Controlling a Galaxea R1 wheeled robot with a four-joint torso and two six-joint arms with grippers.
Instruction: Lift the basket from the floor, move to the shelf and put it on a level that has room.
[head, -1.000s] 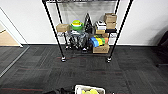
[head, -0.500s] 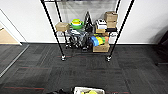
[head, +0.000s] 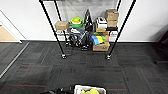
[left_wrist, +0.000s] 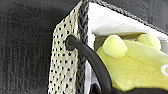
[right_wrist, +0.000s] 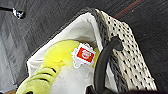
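The basket (head: 90, 89) hangs close in front of me at the head view's lower edge, with a yellow plush toy (head: 88, 92) inside its white lining. In the left wrist view its dotted cream wall (left_wrist: 62, 62) and dark braided rim are close, and one dark loop handle (left_wrist: 95, 62) rises taut into my left gripper (left_wrist: 105, 91). My right gripper (right_wrist: 96, 91) holds the other loop handle (right_wrist: 105, 57) beside the woven wall (right_wrist: 127, 55). The shelf (head: 51, 25) stands ahead on the dark carpet floor (head: 82, 67). Its top level (head: 41, 1) barely shows at the picture's upper edge.
The shelf's lower tiers carry cardboard boxes (head: 111, 17), a green bowl (head: 76, 22) and other clutter. More boxes and dark items (head: 101, 46) sit under it. A white wall stands behind. Light wooden flooring (head: 6, 35) lies far left, a dark object (head: 162, 47) at right.
The shelf has grown slightly in the head view, so the camera has come a little nearer. The basket stays at the lower edge.
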